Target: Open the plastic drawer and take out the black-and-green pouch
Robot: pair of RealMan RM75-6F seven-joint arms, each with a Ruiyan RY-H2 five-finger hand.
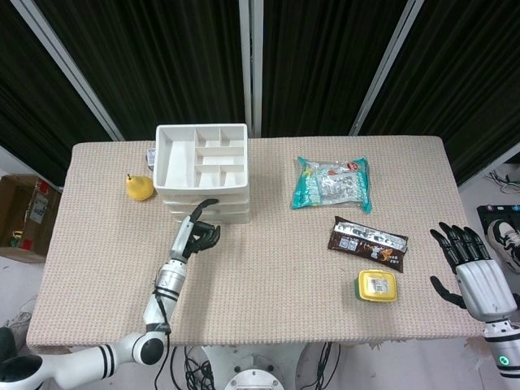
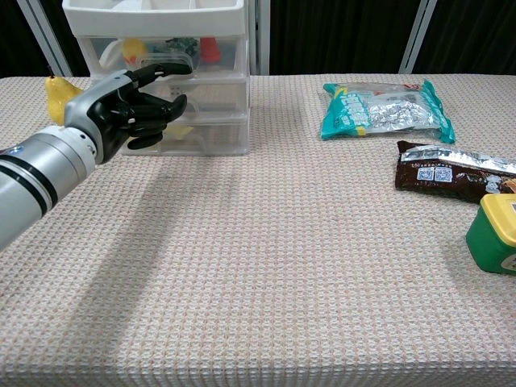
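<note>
At the worktop's point(image 2: 266, 266) near right edge the right hand point(image 1: 473, 270) hovers with fingers spread, holding nothing. Further in, the left hand point(image 2: 133, 107) reaches toward the plastic drawer point(image 2: 169, 81) front, most fingers curled in, one extended toward the top drawer, gripping nothing. Behind the clear front something dark and green, probably the black-and-green pouch point(image 2: 179, 46), shows in the closed top drawer.

Open table point(image 2: 266, 266) before drawer unit point(image 2: 173, 97); pear point(image 2: 58, 95) beside its left.
</note>
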